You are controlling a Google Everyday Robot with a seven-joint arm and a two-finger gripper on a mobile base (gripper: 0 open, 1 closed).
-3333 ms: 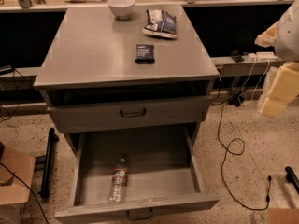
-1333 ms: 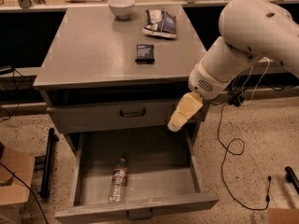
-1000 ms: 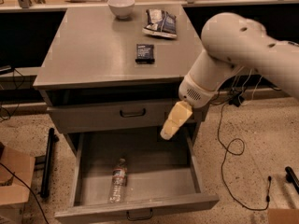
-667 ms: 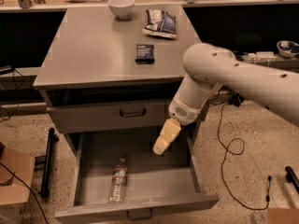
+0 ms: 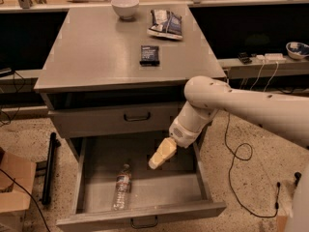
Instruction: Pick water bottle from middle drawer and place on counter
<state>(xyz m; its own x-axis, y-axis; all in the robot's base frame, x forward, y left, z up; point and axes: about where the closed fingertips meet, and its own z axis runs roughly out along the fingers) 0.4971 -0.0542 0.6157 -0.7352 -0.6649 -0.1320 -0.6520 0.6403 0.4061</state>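
Far left of the gripper (image 5: 154, 163) and a little lower, a cardboard box (image 5: 13, 185) is seen on the speckled floor. Nearer to the gripper, a black bar (image 5: 48, 168) is laid along the side of the cabinet.

Just left of the gripper and below it, the water bottle (image 5: 121, 187) is laid on its side on the floor of the open drawer (image 5: 183, 210), its length running roughly front to back. It is apart from the gripper and is not touched by it. The drawer is pulled well out of the cabinet, and the gripper is held above its tray, right of the middle, angled down and to the left. How far the gripper is open cannot be told; nothing is seen in its grasp.

Above the gripper the upper drawer (image 5: 111, 120) is shut, its dark handle a little to the left. Higher up the counter (image 5: 91, 57) is spread out. On it a white bowl (image 5: 125, 6) is set at the back, up and left of the gripper, while a flat dark packet (image 5: 149, 54) and a snack bag (image 5: 165, 23) are found almost straight above it.

To the right of the gripper the white arm (image 5: 241, 108) is carried up and away toward the picture's edge. Beneath the arm, right of the gripper, a black cable (image 5: 240, 154) is looped across the floor.
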